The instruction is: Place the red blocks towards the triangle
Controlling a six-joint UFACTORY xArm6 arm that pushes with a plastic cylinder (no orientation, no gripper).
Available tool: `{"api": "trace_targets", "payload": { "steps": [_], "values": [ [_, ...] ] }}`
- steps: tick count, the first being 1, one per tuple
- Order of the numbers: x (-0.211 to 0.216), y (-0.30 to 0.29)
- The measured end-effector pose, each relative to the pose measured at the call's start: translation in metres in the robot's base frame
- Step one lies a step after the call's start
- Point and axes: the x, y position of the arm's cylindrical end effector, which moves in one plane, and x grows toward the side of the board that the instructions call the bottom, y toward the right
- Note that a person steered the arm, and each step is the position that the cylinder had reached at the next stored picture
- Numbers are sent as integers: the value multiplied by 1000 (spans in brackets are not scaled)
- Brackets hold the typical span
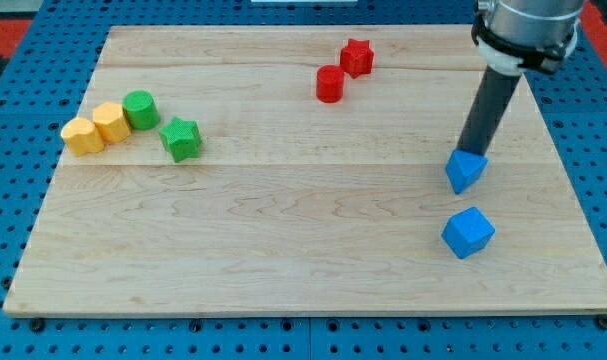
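Two red blocks sit close together near the view's top middle: a red star and a red cylinder just below-left of it. A blue triangle block lies at the view's right. My tip is at the top edge of the blue triangle, touching or nearly touching it, far to the right of the red blocks. A blue cube lies below the triangle.
At the view's left sit a yellow heart-like block, a yellow hexagon, a green cylinder and a green star. The wooden board lies on a blue pegboard.
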Motion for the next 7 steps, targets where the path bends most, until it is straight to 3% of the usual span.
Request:
{"api": "trace_targets", "payload": {
  "steps": [2, 3, 4, 5, 7],
  "values": [
    [35, 6],
    [-65, 42],
    [-177, 38],
    [-232, -52],
    [-152, -194]
  ]
}}
